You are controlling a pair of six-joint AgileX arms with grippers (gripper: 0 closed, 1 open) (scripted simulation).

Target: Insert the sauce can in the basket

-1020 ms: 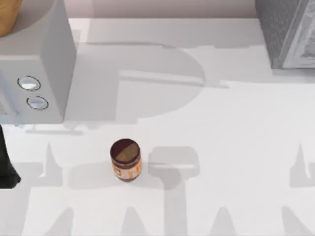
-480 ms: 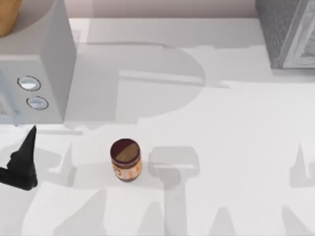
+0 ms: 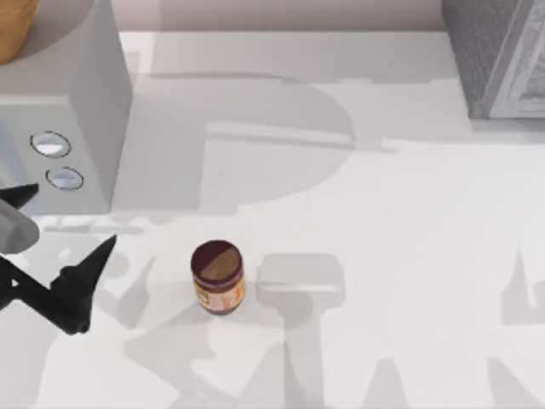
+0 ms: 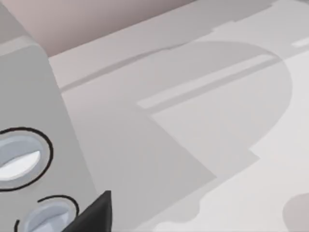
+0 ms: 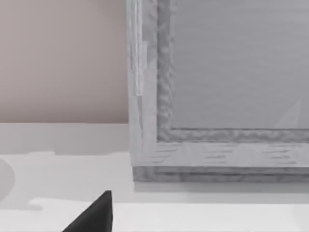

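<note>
At the table's left edge the left gripper (image 3: 53,256) hangs with fingers spread, near the can (image 3: 217,277); the can stands upright left of centre; best to level the fingers around its label before closing.

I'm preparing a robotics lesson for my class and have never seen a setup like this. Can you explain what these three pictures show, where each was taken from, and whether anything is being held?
This is a simulated two-armed robot at a white table. The overhead picture looks down at a slant. The dark pointed shape at the table's left is the left gripper, open and holding nothing. Right of it, apart, the can stands upright. A grey box with two round dials sits at far left, and a textured grey box at far right. The other two pictures come from cameras on the wrists: the left one faces the dialled box, the right one the textured box.
</note>
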